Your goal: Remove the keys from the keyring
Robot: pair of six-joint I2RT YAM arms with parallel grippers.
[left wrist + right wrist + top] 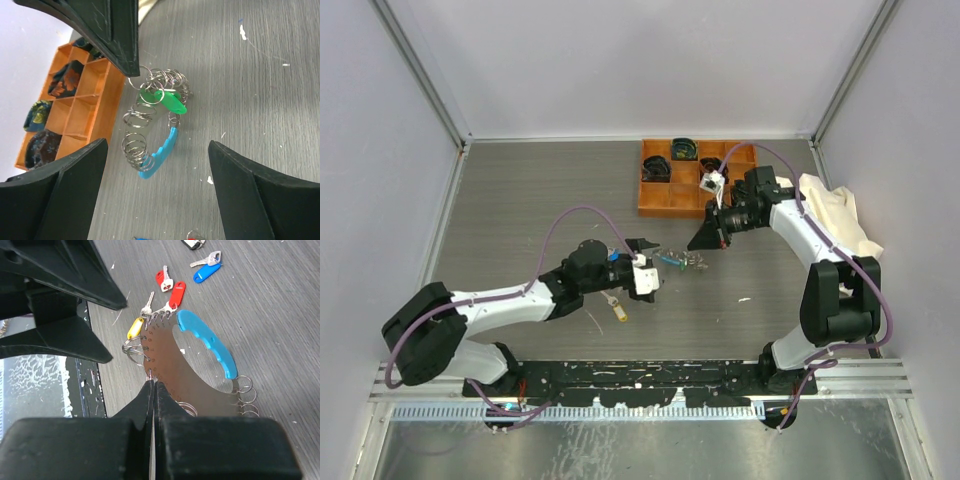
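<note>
Keyring [160, 152] on white-walled grey table [540, 190]: right fingers [137, 410] pinch it, left fingers [65, 182] gape empty.

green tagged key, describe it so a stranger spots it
On the table, find the orange tray at the far side. Just before it is the keyring, silver rings with a light-blue segment. The green tagged key has its only green tag.

1. I saw a grey wood-grain table top [520, 200] filling the floor of the cell.
2. Plain white walls [620, 60] closed it on three sides, with slim metal corner posts [422, 70].
3. A slotted metal rail [890, 372] ran along the near edge, and the light was soft and even.
</note>
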